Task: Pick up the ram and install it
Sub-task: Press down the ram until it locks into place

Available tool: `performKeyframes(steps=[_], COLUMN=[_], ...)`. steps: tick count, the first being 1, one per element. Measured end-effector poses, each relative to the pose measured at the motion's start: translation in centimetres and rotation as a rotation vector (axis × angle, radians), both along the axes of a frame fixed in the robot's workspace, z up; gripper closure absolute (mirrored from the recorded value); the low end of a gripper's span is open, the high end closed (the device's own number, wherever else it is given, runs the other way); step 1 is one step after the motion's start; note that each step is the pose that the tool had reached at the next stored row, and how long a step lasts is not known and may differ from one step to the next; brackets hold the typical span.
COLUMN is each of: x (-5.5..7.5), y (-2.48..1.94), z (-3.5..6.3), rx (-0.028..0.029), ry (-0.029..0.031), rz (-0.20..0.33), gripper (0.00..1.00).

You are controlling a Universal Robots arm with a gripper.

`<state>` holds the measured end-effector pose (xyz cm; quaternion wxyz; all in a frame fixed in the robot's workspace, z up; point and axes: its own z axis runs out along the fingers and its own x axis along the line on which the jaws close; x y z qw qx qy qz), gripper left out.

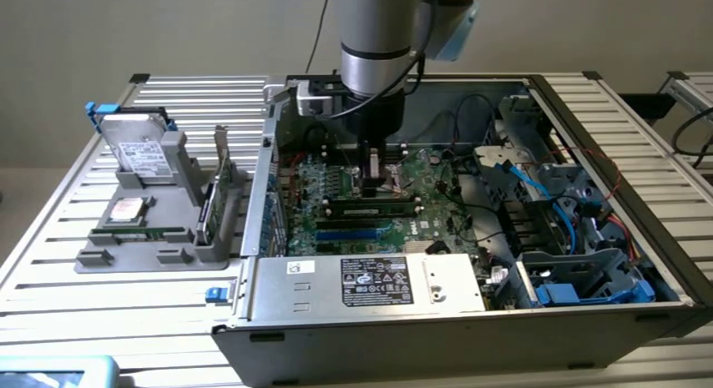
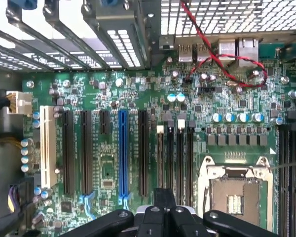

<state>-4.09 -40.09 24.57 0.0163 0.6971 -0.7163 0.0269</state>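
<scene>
In the exterior view the ram [image 1: 373, 209] is a long narrow stick with dark chips, lying along a memory slot on the green motherboard [image 1: 334, 188] inside the open computer case. My gripper [image 1: 373, 186] hangs straight down over the middle of the stick, fingers shut, tips at or just above its top edge; whether they touch it I cannot tell. In the wrist view the shut gripper [image 2: 164, 196] points at the black memory slots [image 2: 180, 158] beside the empty processor socket [image 2: 234, 195].
The case wall [image 1: 262, 179] and power supply [image 1: 368, 281] hem in the board. Blue cables and drive bays [image 1: 568, 238] fill the exterior view's right. A grey holder [image 1: 156, 246] outside carries a hard drive [image 1: 139, 150], an upright card [image 1: 220, 179] and a green stick [image 1: 139, 234].
</scene>
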Motion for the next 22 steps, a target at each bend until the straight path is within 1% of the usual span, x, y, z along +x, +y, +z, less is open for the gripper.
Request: performKeyframes(steps=[4, 6, 9, 22], x=[1.2, 1.5, 1.5, 1.5], y=[0.00, -0.01, 0.00, 0.00], z=[0.24, 0.25, 0.25, 0.25], rx=[-0.0001, -0.0001, 0.0008, 0.0007], ry=[0.0001, 0.0001, 0.0003, 0.0016], rz=[0.000, 0.000, 0.000, 0.000], gripper=[0.89, 0.89, 0.89, 0.89])
